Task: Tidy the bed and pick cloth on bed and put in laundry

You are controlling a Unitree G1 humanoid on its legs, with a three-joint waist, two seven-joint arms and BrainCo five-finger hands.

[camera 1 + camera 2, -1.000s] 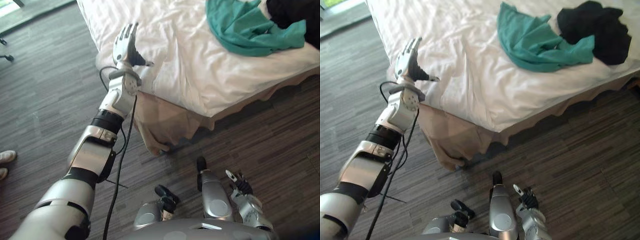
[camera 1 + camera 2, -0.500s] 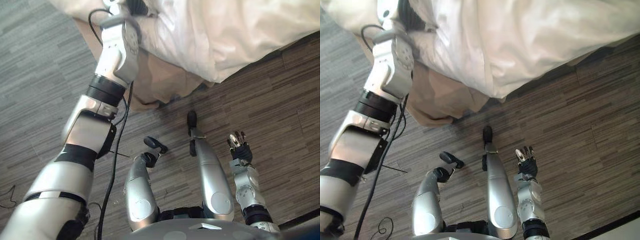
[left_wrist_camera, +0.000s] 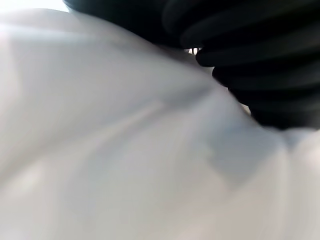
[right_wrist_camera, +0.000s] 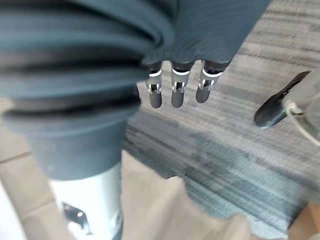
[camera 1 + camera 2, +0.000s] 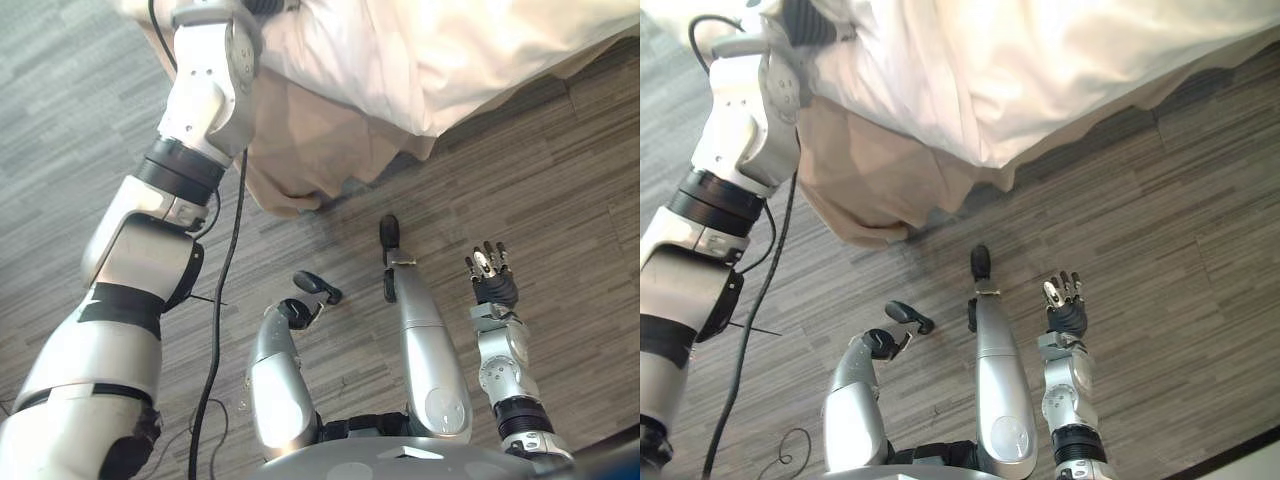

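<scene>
Waiting right hand: our right hand (image 5: 492, 288) hangs nearest to us, low on the right above the wooden floor (image 5: 570, 190). Its fingers (image 4: 172, 92) are straight and a little spread, holding nothing.
Bed skirt: past that stretch of floor, the beige bed skirt (image 5: 320, 150) drapes off the bed's near corner and bunches on the boards to the left.
Left hand: our left hand (image 5: 805, 22) is reached out to the far left, its dark cover lying against the white sheet (image 5: 450, 50) at the bed's left edge. Whether it grips the fabric we cannot tell.
Sheet position: the sheet lies on the bed, far from us, overhanging the skirt.
Sheet direction: its corner points toward us, and the visible hem runs from that corner away to the far right. We see too little of it to name a long axis.
Step in hand: we judge this to be the tidying step, worked at the sheet's left edge.
Next move: it likely calls for a sure hold on the fabric and a pull along that edge to flatten the wrinkles.
</scene>
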